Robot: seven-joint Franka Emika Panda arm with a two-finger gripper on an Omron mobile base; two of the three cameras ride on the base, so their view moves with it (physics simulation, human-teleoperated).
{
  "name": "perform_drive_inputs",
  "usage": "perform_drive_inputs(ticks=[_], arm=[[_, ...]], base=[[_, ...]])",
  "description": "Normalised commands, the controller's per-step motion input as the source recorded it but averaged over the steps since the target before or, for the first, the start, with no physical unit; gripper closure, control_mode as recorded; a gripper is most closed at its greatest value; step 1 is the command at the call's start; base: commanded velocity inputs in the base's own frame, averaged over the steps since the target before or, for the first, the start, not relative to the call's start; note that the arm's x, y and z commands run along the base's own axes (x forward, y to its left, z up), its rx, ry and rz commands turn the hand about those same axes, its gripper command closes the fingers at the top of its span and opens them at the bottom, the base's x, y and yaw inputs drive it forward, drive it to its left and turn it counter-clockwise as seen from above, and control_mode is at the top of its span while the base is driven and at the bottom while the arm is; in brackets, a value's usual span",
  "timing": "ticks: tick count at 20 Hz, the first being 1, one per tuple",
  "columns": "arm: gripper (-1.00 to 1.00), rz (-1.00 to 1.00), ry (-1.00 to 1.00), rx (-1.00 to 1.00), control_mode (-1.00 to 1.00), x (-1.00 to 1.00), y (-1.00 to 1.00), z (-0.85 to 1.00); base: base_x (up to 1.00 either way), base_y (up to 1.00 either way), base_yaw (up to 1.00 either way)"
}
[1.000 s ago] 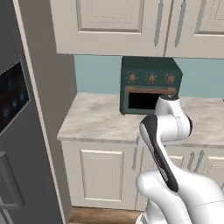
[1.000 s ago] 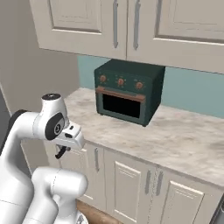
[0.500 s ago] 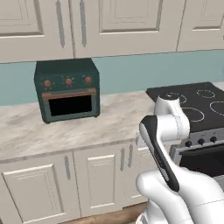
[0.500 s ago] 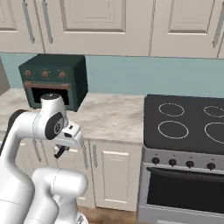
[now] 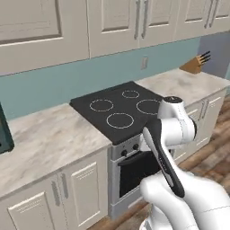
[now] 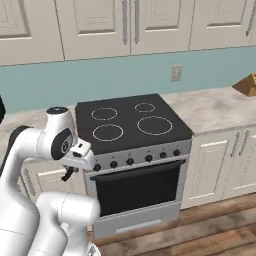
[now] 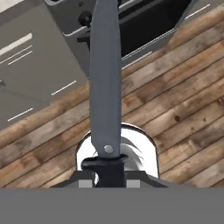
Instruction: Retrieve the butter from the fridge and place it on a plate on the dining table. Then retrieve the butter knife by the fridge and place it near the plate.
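Note:
My gripper (image 7: 109, 171) is shut on the dark handle of the butter knife (image 7: 105, 83). The knife's long grey blade points straight away from the hand, over the wooden floor (image 7: 179, 109) and toward the oven front. In the right base view the gripper (image 6: 70, 172) hangs low beside the arm's elbow, in front of the cabinet left of the stove, with a dark bit of the knife below it. The butter, the fridge, the plate and the dining table are out of view.
A black cooktop (image 5: 121, 108) (image 6: 131, 120) with an oven below stands straight ahead, set in a marbled counter (image 5: 45, 139) over cream cabinets. A knife block (image 5: 195, 64) (image 6: 247, 85) sits on the counter at the far right. A teal toaster oven's edge (image 5: 3, 134) shows at the left.
The whole picture has swept sideways, so the base has turned: fridge and toaster oven slid off left, stove and knife block came in. The arm keeps its pose and its grip.

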Motion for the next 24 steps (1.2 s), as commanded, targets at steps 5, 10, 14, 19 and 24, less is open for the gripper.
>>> perform_drive_inputs(ticks=[5,10,14,19,24], arm=[[1.00,0.00,0.00,0.00,1.00,0.00,0.00,0.00],[1.00,0.00,0.00,0.00,1.00,0.00,0.00,0.00],[1.00,0.00,0.00,0.00,1.00,0.00,0.00,0.00],[1.00,0.00,0.00,0.00,1.00,0.00,0.00,0.00],[1.00,0.00,0.00,0.00,1.00,0.00,0.00,0.00]], base=[[0.04,-0.78,-0.72],[0.18,-0.71,-0.71],[0.32,-0.61,-0.70],[0.52,-0.47,-0.65],[0.69,-0.31,-0.61]])
